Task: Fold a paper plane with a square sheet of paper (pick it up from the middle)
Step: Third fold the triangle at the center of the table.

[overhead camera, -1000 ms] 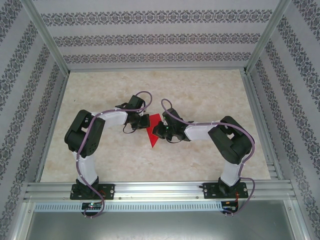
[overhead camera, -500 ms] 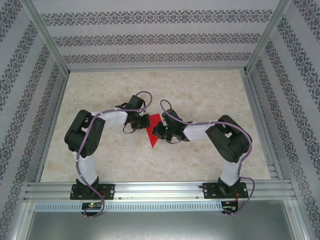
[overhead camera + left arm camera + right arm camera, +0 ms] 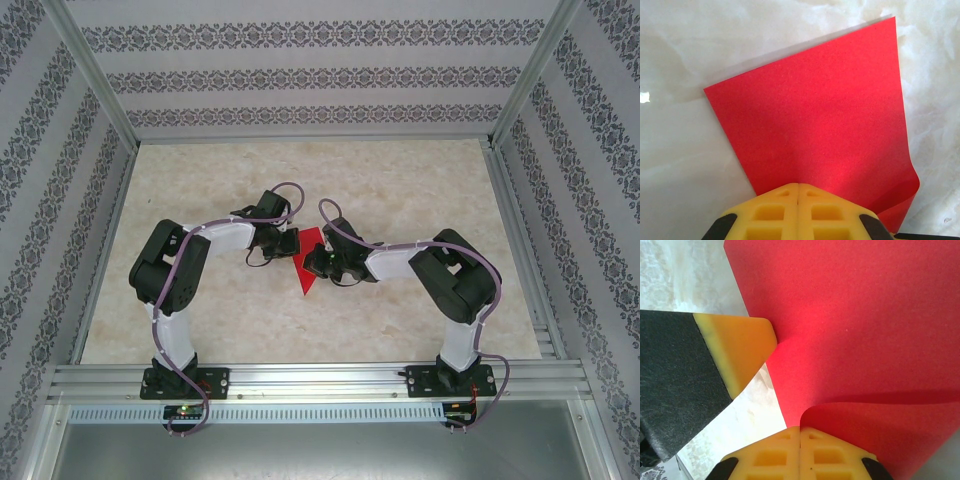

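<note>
— Where's the square sheet of paper point(image 3: 305, 275)?
— Mid-frame on the table point(image 3: 400, 190), between your left gripper point(image 3: 290, 242) and right gripper point(image 3: 318, 262), both closed; grip unclear. Keep edges aligned, press the fold slowly.

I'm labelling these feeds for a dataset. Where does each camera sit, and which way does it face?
Top external: above and behind the bases, facing down at the table; both arms show, with the left gripper and right gripper meeting at the red paper.
Left wrist: on the left arm, looking along its shut yellow fingers onto the red paper.
Right wrist: on the right arm, looking along its own shut fingers; a left gripper finger enters at left.
Shared: all three see the red paper.
</note>
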{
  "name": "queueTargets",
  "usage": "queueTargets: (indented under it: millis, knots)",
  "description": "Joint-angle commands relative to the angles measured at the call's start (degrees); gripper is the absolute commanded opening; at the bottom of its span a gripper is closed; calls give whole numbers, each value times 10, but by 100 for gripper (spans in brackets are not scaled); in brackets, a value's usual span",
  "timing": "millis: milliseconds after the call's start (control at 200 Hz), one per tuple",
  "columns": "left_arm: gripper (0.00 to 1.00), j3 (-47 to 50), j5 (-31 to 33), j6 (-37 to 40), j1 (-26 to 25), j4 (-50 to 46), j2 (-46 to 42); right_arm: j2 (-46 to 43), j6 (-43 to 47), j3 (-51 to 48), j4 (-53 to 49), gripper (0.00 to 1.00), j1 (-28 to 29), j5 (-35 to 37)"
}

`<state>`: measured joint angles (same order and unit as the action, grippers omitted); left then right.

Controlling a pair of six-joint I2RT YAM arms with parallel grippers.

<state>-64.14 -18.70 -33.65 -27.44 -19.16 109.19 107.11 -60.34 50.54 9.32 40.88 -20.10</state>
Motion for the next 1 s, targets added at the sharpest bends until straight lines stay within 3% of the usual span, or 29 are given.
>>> queueTargets:
  millis: [0,994]
  knots:
    - [7,1,10,10,-4,-10,24,12,12,15,17,5,7,-6]
    - [6,-1,5,7,-5,-9,31,33,22,18,16,5,2,-20]
